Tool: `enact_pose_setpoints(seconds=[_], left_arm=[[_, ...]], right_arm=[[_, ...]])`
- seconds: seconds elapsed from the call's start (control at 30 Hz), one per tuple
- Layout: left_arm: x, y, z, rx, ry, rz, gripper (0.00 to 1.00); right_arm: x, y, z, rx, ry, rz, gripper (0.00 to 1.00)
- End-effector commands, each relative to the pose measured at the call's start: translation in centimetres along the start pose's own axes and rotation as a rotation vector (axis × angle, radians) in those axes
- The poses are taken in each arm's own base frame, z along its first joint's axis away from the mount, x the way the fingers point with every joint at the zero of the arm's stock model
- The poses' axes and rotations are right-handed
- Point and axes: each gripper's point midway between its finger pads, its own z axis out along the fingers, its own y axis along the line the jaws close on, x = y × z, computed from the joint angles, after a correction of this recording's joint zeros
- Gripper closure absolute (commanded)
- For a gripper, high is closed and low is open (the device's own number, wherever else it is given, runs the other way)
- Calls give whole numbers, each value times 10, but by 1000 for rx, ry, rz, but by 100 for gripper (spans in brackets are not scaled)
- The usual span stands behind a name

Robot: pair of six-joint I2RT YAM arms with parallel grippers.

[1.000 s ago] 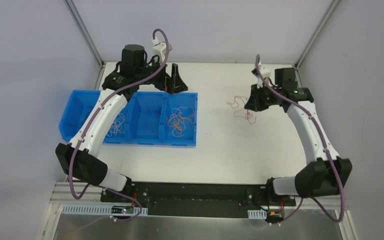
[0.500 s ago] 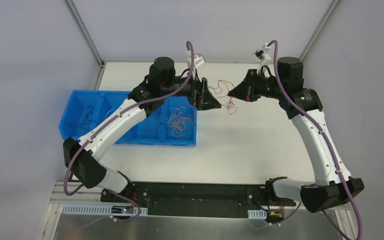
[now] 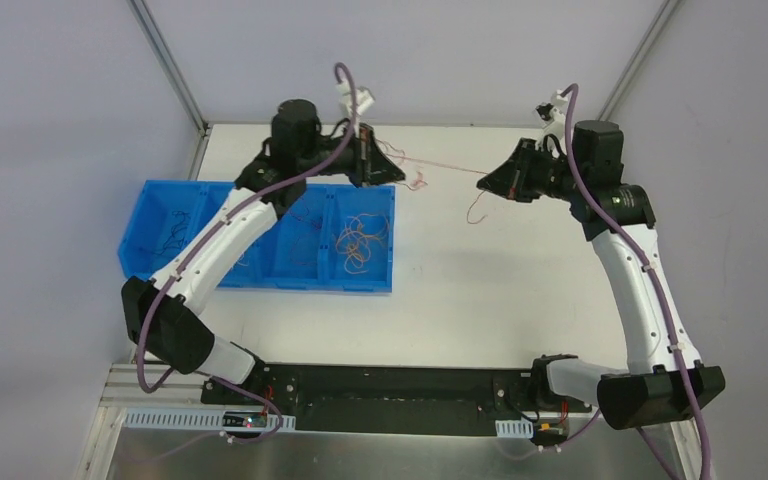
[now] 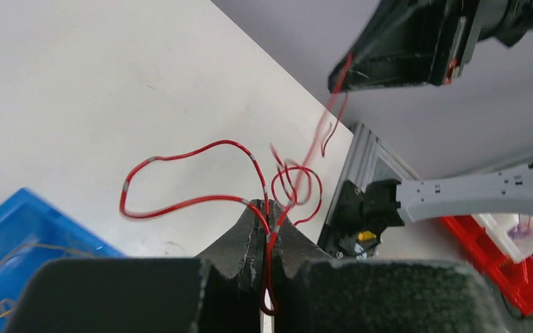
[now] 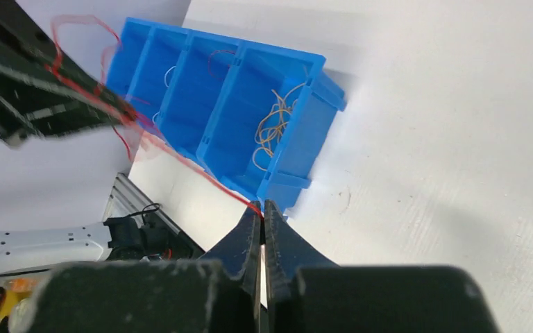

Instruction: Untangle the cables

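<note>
A thin red cable [image 3: 440, 166] stretches in the air between my two grippers, above the far part of the table. My left gripper [image 3: 392, 172] is shut on one end; in the left wrist view the red cable [image 4: 180, 202] loops out of the pinched fingertips of that gripper [image 4: 267, 208]. My right gripper [image 3: 488, 183] is shut on the other end, and a short curl [image 3: 475, 208] hangs below it. Seen from the right wrist, the cable [image 5: 201, 179] runs from the closed tips of the right gripper [image 5: 263, 206] toward the left gripper [image 5: 41, 97]. More cables lie in the blue bin: orange ones [image 3: 360, 238].
The blue bin [image 3: 260, 285] with several compartments sits on the left of the white table, just below the left gripper. Grey walls and metal frame posts close in the back and sides. The arm bases stand at the near edge.
My left gripper, open before, has shut on the red cable and pulled back to the left. The right gripper has shifted slightly right. The cable now runs taut between them.
</note>
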Motion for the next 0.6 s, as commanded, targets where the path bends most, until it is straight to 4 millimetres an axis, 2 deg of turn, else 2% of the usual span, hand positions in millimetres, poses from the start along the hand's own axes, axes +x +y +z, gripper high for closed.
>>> enact_pose_setpoints(seconds=[0.0,0.17,0.27,0.3,0.33,0.37,0.4,0.43,0.5,0.57], left_arm=[[-46,17,-72,-109,-142,42,100],[-74,48,-134,-280,-248,52,100],[-95,56,-173,-360,-317,73,100],[-100,55,-183,-373,-330,83,100],[-106,55,-194,-392,-343,96,100],[-107,53,-204,-404,-342,104,100],[-108,50,-209,-417,-332,138,100],[-106,46,-214,-430,-319,167,100],[-103,42,-226,-486,-293,212,100],[-96,45,-240,-560,-278,216,100]], right_arm=[[4,-40,-13,155,-14,-76,100],[14,-63,-7,220,28,-116,100],[22,-71,-1,228,72,-107,99],[27,-69,2,202,99,-90,86],[31,-61,5,152,128,-74,68],[35,-47,7,69,157,-53,51],[37,-39,8,25,177,-30,39],[37,-33,10,-2,187,-15,31],[36,-28,12,-25,194,-16,26],[34,-24,12,-40,183,-32,32]])
